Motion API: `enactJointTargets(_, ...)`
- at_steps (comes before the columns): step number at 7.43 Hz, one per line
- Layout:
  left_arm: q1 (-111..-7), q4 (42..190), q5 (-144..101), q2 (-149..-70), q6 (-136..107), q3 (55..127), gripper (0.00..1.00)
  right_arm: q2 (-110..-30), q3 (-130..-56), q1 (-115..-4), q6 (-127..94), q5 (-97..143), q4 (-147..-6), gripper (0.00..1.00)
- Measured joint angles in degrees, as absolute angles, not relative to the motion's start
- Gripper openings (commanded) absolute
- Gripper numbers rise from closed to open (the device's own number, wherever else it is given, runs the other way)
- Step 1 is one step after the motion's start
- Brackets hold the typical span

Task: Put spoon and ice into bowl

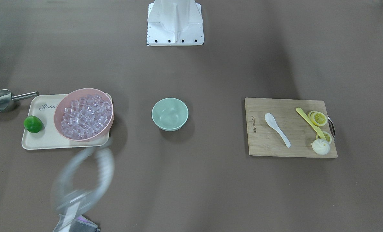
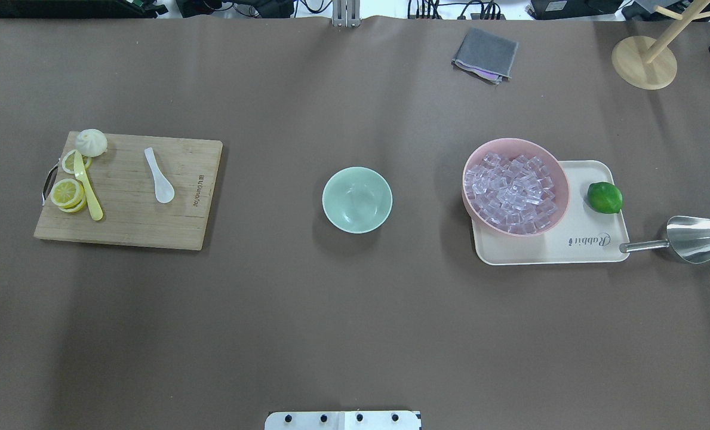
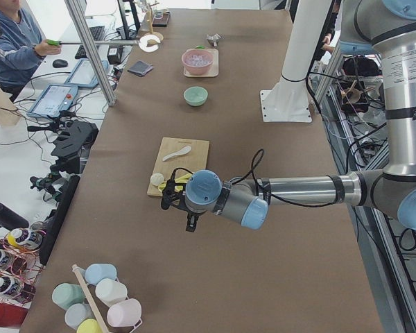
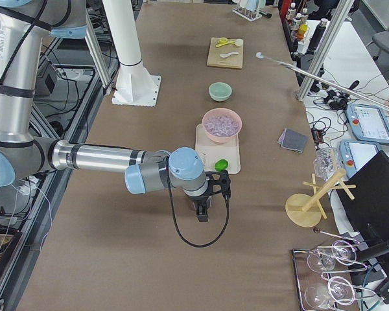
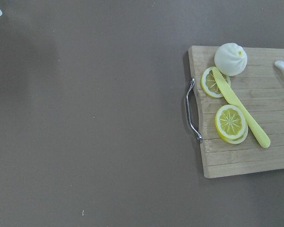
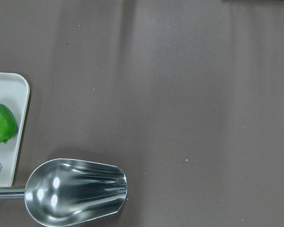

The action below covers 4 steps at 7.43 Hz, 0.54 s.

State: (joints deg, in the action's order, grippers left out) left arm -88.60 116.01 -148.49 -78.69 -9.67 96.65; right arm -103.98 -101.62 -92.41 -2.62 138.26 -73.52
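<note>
The white spoon [image 2: 159, 175] lies on a wooden cutting board [image 2: 181, 203] at the left; it also shows in the front view [image 1: 276, 129]. The mint-green bowl [image 2: 356, 199] stands empty at the table's middle. Many clear ice cubes [image 2: 513, 190] fill a pink bowl [image 2: 516, 141] on a cream tray [image 2: 575, 251] at the right. My left gripper [image 3: 184, 211] hangs above the table beyond the board's handle end. My right gripper [image 4: 204, 210] hangs beyond the tray's outer end. Both show only in the side views, and both are open.
On the board lie a yellow knife [image 2: 89, 191], lemon slices [image 2: 68, 192] and a white bun [image 2: 91, 142]. A green lime [image 2: 604, 197] sits on the tray, a steel scoop [image 2: 692, 239] beside it. A grey cloth [image 2: 485, 54] and a wooden stand [image 2: 644, 60] are at the far edge.
</note>
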Motion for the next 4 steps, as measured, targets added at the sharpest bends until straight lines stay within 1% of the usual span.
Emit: enactJointTargets(4,-88.5,116.4,-148.4,-78.0,-9.1,96.7,0.98,-104.1,-101.6,-92.3,-2.5,138.4,-73.0,1.0)
